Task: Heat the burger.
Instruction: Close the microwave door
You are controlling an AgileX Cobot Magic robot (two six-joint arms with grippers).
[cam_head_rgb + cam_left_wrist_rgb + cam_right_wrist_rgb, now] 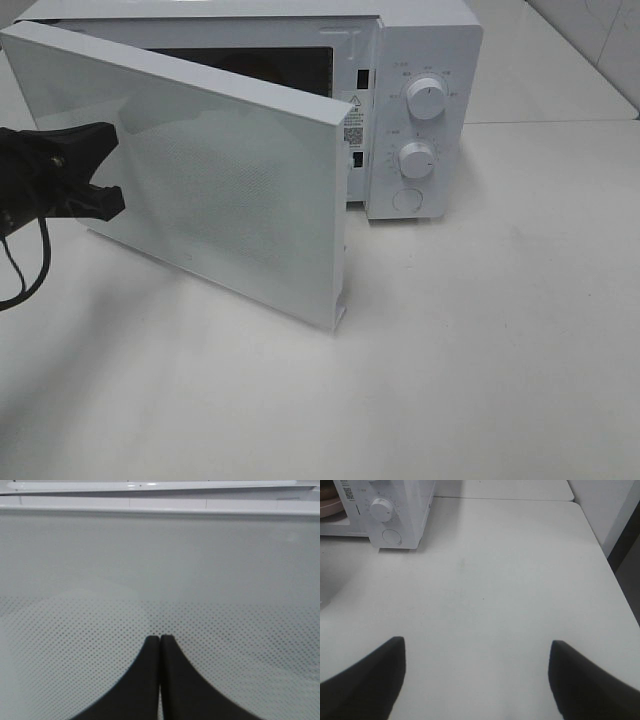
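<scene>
The microwave (420, 60) sits at the back of the white table (480, 350), its door (220, 170) swung partly out, with the free edge (338, 300) standing over the tabletop. Bare table spreads in front and to the right of the 2 knobs (427, 99).

The left gripper (159, 640) is closed, fingertips together, right at the door's dotted outer panel. The right gripper (476, 644) hangs open over the bare table, well apart from the microwave.

The burger cannot be made out. Only a pinkish-brown sliver (327, 502) shows in the cavity.
</scene>
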